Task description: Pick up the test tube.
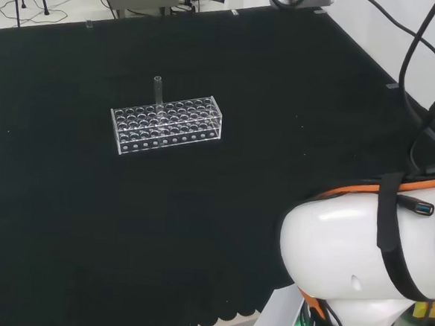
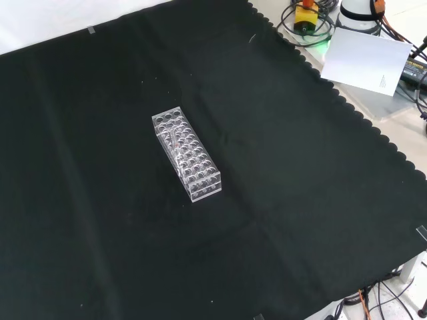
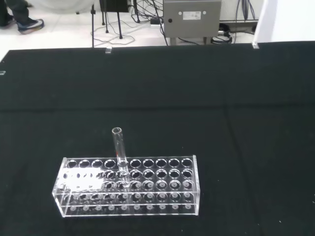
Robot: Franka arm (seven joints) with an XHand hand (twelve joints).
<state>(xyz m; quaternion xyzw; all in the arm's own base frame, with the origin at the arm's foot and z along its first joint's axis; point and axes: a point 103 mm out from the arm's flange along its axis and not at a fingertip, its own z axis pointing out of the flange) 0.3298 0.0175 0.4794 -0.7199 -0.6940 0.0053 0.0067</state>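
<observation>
A clear plastic rack (image 1: 166, 124) with several rows of holes stands on the black cloth, left of the middle in the head view. One clear test tube (image 1: 158, 90) stands upright in a hole of its far row, its open mouth well above the rack top. In the front view the rack (image 2: 187, 154) lies lengthwise near the cloth's middle, and the tube (image 2: 174, 141) shows faintly inside it. The wrist view looks at the rack (image 3: 129, 186) from a distance, with the tube (image 3: 119, 150) rising from the back row.
The arm's white link (image 1: 360, 255) fills the lower right of the head view. White paper (image 2: 365, 59) and cables lie beyond the cloth's scalloped edge in the front view. A grey box (image 3: 192, 18) and stand legs sit on the floor behind the bench.
</observation>
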